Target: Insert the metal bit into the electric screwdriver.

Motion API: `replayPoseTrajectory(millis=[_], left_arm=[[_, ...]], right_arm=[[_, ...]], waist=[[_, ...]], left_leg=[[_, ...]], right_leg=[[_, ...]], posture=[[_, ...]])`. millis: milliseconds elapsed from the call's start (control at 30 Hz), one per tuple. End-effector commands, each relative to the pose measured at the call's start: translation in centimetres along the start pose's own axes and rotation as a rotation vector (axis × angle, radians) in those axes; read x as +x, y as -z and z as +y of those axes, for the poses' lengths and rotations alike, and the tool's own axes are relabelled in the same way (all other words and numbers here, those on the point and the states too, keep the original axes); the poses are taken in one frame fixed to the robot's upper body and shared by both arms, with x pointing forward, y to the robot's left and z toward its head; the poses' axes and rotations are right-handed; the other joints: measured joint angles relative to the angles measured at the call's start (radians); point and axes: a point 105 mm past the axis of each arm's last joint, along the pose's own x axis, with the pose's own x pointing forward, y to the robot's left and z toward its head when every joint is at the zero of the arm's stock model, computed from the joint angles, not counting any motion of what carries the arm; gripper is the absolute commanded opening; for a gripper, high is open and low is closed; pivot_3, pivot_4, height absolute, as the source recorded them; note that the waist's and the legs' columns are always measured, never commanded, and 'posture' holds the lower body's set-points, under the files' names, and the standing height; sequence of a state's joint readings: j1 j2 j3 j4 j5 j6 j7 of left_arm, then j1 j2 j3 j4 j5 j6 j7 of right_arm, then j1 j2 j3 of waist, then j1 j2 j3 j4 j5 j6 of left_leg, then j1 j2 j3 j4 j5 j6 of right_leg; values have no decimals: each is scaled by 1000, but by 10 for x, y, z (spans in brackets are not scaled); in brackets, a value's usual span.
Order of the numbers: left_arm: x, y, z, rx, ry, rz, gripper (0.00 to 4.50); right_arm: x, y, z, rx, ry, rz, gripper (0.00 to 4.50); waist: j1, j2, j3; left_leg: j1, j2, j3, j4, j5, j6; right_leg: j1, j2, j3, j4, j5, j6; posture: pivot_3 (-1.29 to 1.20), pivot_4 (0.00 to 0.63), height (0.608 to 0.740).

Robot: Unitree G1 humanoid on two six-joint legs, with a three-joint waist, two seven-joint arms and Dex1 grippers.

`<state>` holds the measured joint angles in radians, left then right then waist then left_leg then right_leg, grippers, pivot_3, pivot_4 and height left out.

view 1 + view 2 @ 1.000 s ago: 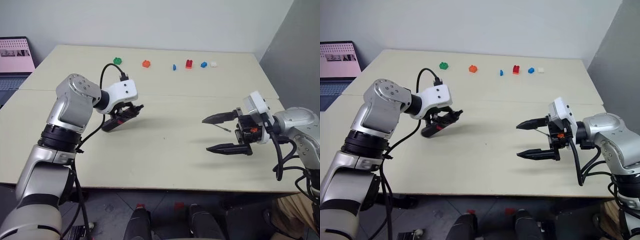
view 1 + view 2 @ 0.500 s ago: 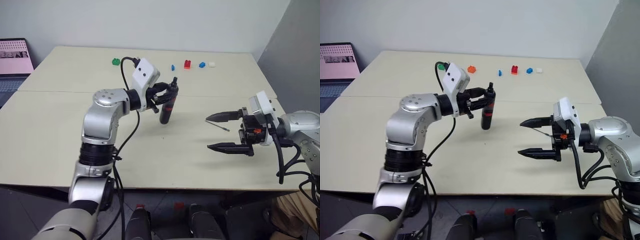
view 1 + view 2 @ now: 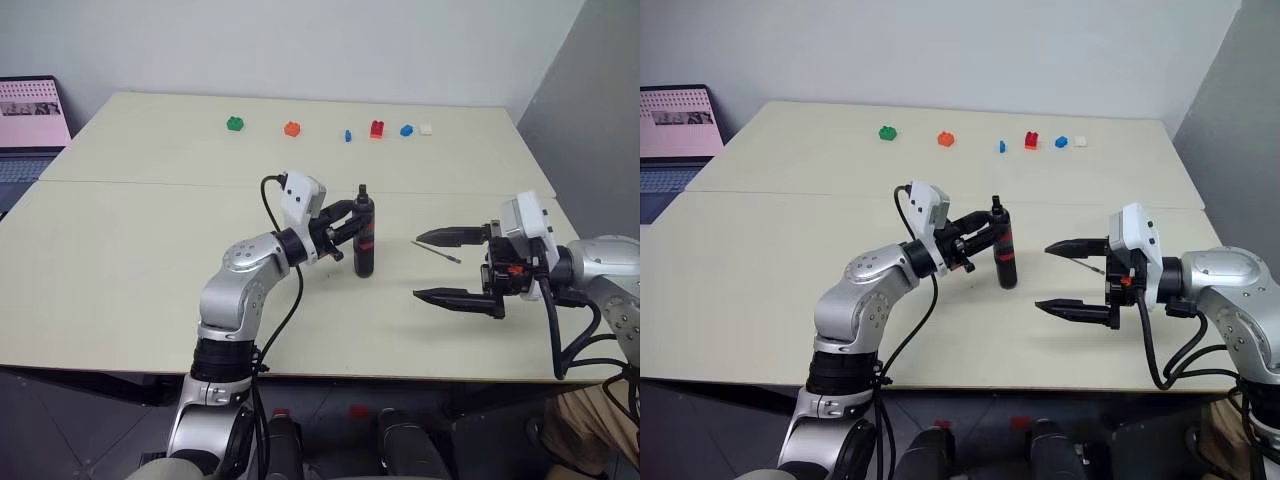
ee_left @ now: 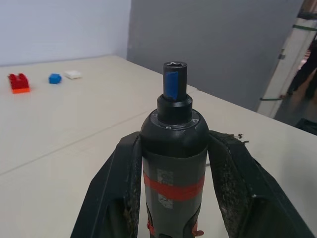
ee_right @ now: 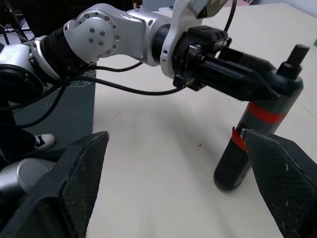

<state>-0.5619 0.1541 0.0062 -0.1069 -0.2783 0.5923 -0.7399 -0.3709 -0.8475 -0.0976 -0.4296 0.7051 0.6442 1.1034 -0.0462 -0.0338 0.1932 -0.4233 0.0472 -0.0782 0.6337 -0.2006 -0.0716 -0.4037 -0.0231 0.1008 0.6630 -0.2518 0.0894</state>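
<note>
The left gripper (image 3: 352,222) clamps the slim black, red-banded electric screwdriver (image 3: 365,244) upright, tip up; the thin grey metal bit (image 3: 436,251) lies flat on the bench (image 3: 150,270); the right gripper (image 3: 440,266) gapes wide, empty.

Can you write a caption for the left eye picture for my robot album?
Left gripper holds the electric screwdriver upright; the open right gripper waits by the metal bit.

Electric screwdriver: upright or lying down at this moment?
Upright. The electric screwdriver stands vertical, narrow tip up, clamped by the left gripper; whether its base touches the table: cannot tell.

Black electric screwdriver (image 3: 365,232) with red band, upright above the table, thin grey metal bit (image 3: 436,250) lying flat nearby
</note>
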Motion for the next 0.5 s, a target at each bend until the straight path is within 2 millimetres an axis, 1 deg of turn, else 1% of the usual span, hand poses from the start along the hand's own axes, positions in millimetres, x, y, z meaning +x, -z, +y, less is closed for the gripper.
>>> replayPoseTrajectory(millis=[33,300,500], left_arm=[[1,-17,-14,48,88,-63,1636],[0,-9,-28,111,182,-39,1636],[-8,0,-31,115,195,-11,1635]], right_arm=[[-3,-9,4,-42,11,-13,4500],[-4,-6,7,-37,22,2,4500],[-5,-4,9,-34,32,8,4500]], waist=[[0,0,0],[1,0,0],[3,0,0]], left_leg=[[0,0,0,0,0,0],[0,0,0,0,0,0],[0,0,0,0,0,0]], right_leg=[[0,0,0,0,0,0],[0,0,0,0,0,0],[0,0,0,0,-1,0]], posture=[[0,150,740],[0,150,740],[0,150,740]])
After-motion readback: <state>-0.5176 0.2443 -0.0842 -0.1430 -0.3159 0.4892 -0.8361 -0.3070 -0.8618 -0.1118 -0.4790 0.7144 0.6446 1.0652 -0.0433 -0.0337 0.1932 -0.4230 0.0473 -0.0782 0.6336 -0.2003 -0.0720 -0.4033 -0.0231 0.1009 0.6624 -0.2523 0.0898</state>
